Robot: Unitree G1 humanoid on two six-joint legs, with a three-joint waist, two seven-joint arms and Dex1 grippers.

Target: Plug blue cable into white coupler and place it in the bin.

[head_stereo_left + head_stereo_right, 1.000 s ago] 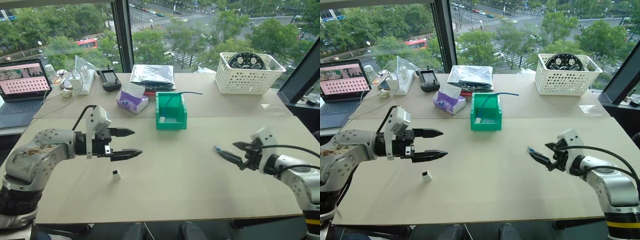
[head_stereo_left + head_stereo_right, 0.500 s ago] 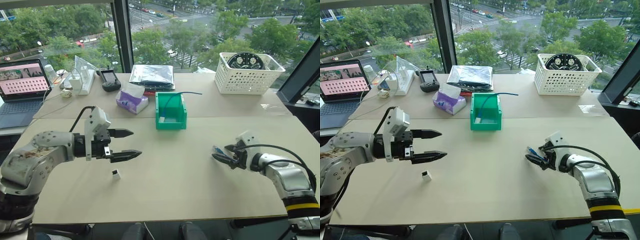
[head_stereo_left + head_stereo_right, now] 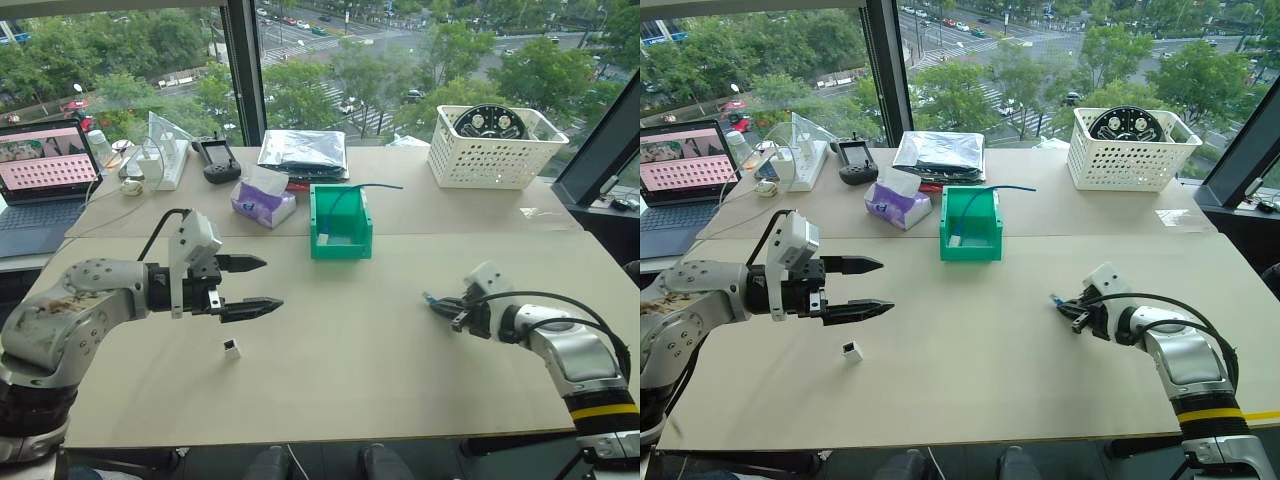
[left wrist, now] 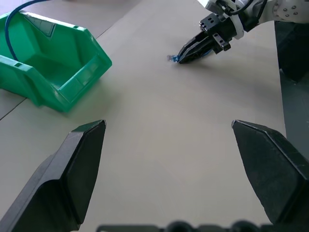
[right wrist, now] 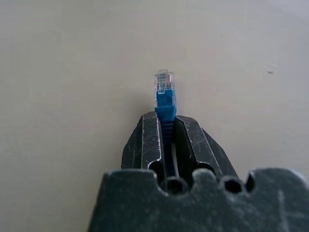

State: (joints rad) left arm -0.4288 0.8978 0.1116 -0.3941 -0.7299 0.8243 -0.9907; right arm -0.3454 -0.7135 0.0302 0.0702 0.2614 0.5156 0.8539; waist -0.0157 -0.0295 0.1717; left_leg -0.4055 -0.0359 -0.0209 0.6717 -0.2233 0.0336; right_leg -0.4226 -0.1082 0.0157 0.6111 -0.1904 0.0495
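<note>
Blue cable (image 5: pixel 165 104): plug end clamped in R gripper (image 3: pixel 1072 311), clear plug sticking out just past the tips, low over desk (image 3: pixel 400 380). Cable's long axis runs along the gripper, plug pointing toward robot's left. White coupler (image 3: pixel 231 347) lies on desk just below L gripper (image 3: pixel 256 287), which hangs released, tips wide apart. Coupler well apart from R gripper, off to its left; L arm far nearer. Judgement: L grabs coupler, then plug meets socket. Bin (image 3: pixel 340 245) beyond, between both grippers.
</note>
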